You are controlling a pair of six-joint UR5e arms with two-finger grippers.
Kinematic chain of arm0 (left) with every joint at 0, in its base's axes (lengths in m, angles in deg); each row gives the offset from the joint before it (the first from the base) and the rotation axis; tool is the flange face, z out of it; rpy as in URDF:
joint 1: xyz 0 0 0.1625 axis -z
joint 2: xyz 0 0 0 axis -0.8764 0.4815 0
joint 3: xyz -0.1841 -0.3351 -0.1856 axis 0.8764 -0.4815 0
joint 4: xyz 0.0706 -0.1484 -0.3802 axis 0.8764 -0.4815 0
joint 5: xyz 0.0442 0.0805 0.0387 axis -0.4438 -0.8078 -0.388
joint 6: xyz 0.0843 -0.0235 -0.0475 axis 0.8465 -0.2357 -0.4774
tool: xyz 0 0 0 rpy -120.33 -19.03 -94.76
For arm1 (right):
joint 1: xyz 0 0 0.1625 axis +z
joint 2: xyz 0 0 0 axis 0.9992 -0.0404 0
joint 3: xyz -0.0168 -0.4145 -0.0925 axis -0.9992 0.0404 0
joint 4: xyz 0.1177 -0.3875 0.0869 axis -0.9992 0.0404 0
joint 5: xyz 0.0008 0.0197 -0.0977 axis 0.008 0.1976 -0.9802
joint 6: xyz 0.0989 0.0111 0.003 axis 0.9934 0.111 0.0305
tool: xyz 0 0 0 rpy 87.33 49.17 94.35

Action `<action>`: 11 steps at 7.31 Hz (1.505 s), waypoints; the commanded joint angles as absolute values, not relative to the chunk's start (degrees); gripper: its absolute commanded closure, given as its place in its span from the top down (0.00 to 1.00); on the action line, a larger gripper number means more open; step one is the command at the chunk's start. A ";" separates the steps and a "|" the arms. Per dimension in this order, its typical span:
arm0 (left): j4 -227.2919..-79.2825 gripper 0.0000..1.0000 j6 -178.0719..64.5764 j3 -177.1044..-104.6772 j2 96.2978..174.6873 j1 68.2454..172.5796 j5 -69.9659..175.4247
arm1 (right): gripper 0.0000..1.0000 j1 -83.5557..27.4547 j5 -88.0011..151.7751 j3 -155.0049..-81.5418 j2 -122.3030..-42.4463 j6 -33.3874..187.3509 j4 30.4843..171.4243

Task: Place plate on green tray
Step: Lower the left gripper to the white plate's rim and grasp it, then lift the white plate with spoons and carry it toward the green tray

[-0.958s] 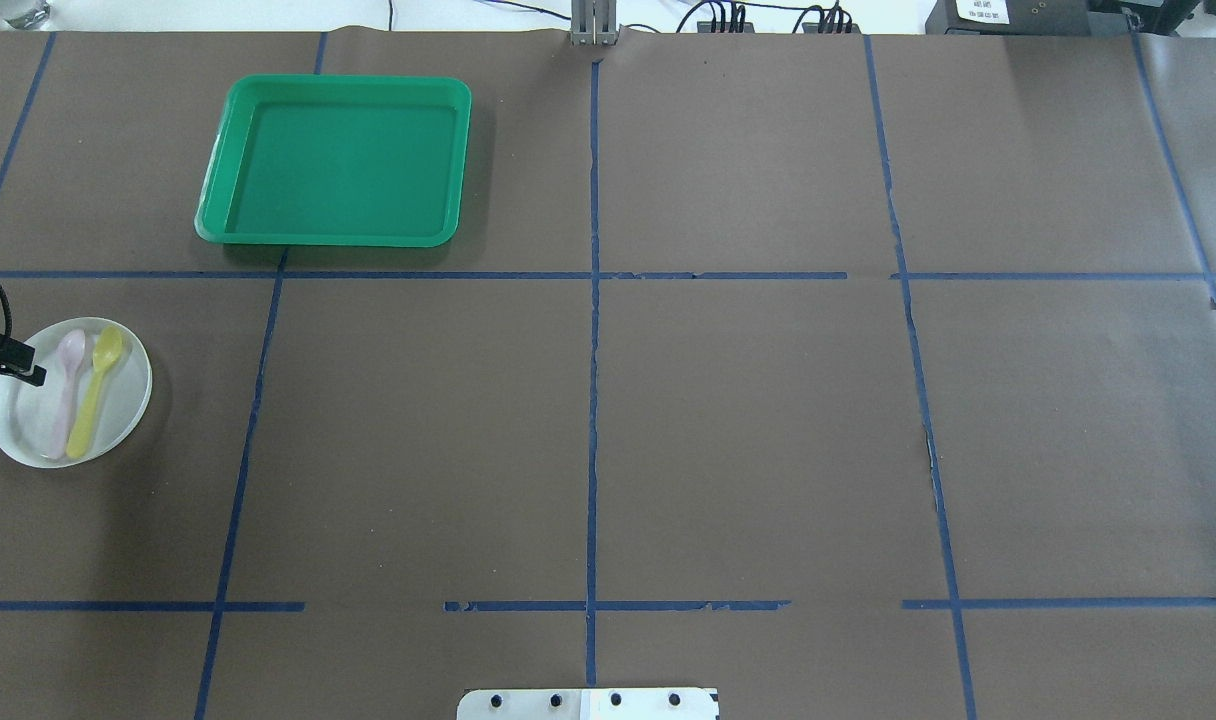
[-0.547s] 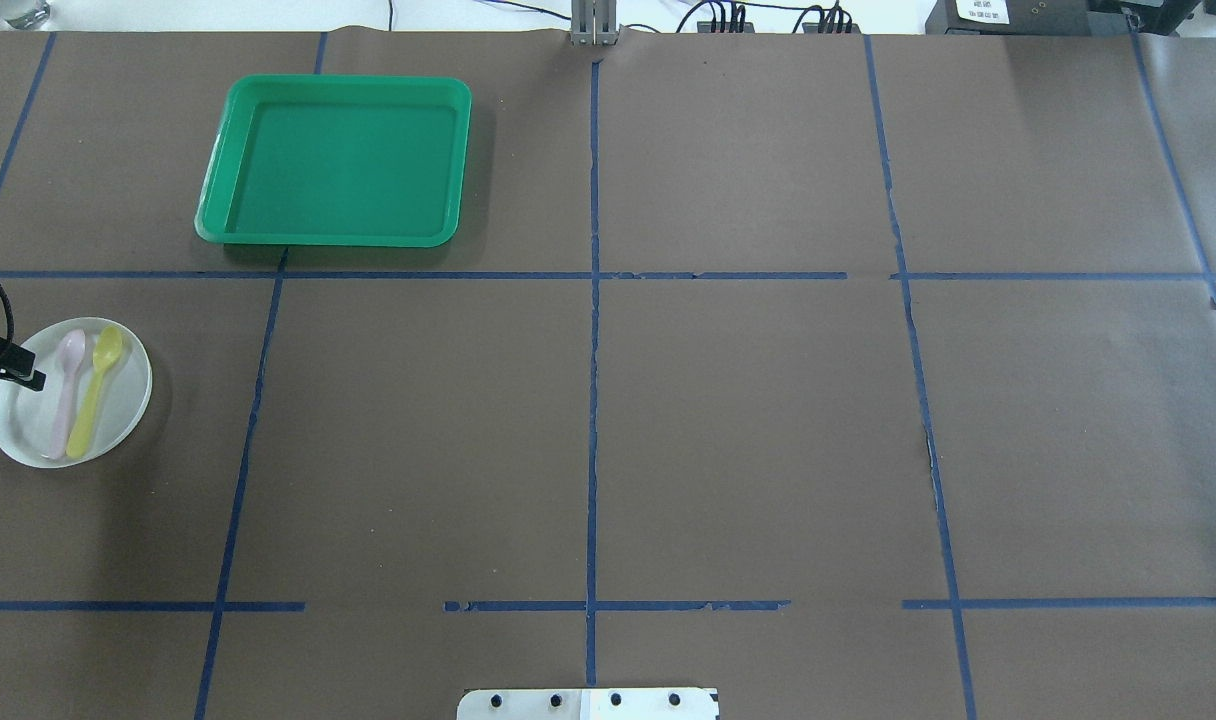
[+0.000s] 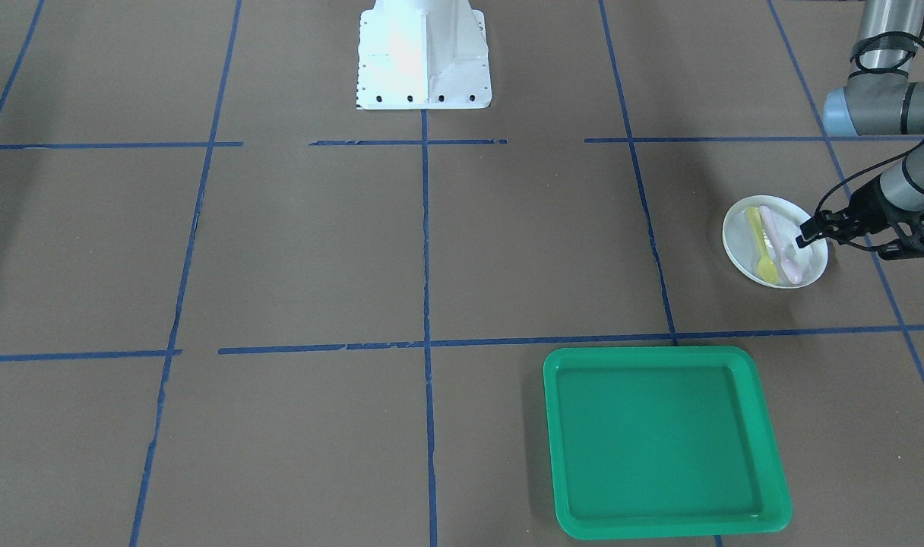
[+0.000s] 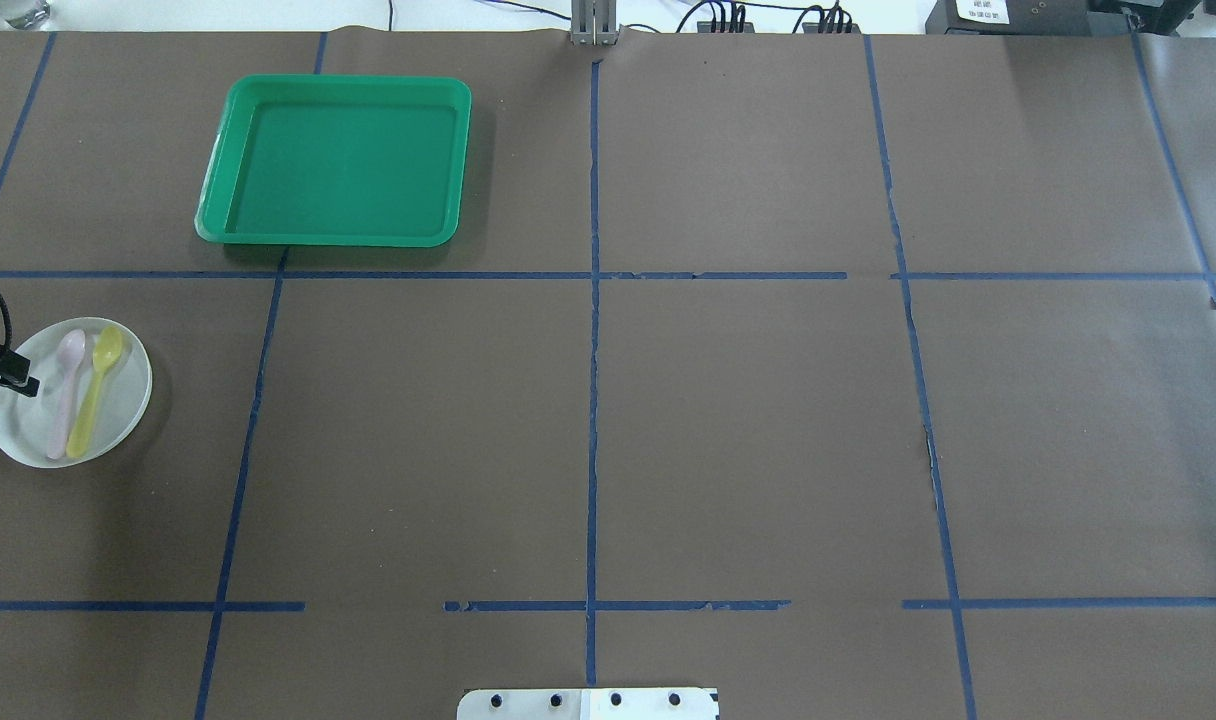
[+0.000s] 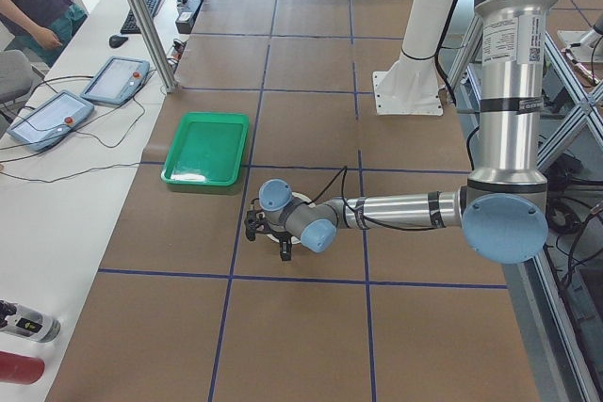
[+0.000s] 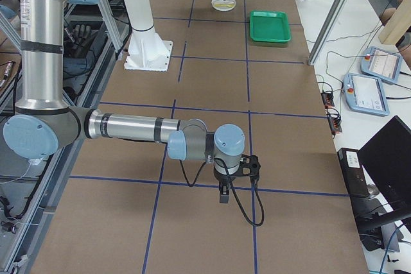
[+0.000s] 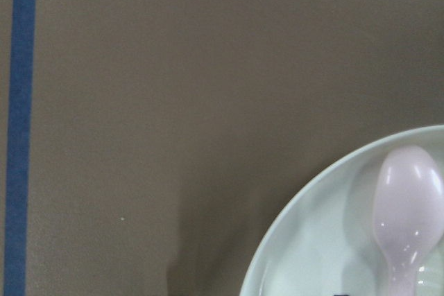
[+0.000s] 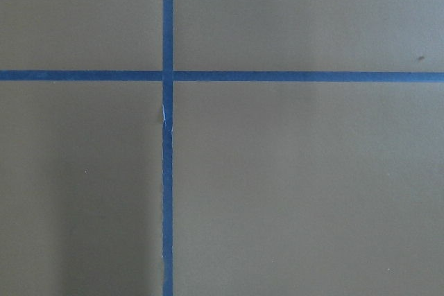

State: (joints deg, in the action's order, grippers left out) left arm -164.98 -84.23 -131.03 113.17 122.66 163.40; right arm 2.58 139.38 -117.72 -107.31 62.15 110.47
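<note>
Left hand [image 3: 857, 237]: my forearm lies low and nearly level over the tabletop [image 4: 748, 430], with the fingers pointing down. They stand apart, one above the inside of the plate [image 4: 123, 395] and one outside its rim. I cannot tell if they touch it.
Right hand [image 6: 225, 190]: it is high over the blue tape [image 4: 593, 400] lines, far from the plate. Its fingers stand wide apart.
Plate: one, on the tabletop at my left side, well apart from the green tray [image 4: 333, 240].
Green tray: one.
Spoons: two on the plate, side by side, one pink spoon [image 4: 65, 390] and one yellow spoon [image 4: 95, 385].
Writing: the label on my left arm is too small to read.
</note>
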 commanded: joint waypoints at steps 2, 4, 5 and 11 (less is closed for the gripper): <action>-165.06 0.08 -84.29 -131.39 113.17 122.65 163.47 | 1.00 2.58 139.38 -117.74 -107.31 62.15 110.52; -166.02 0.00 -84.29 -132.53 111.86 123.18 164.17 | 1.00 2.58 139.38 -117.74 -107.31 62.15 110.43; -165.77 0.00 -82.99 -134.45 110.38 123.35 164.52 | 1.00 2.58 139.38 -117.74 -107.31 62.15 110.43; -159.56 0.00 -75.58 -136.85 110.33 136.01 189.74 | 1.00 2.58 139.38 -117.74 -107.31 62.15 110.52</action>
State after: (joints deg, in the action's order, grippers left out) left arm -162.54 -75.06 -136.82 107.99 134.64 187.28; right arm 2.58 139.38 -117.71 -107.31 62.15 110.49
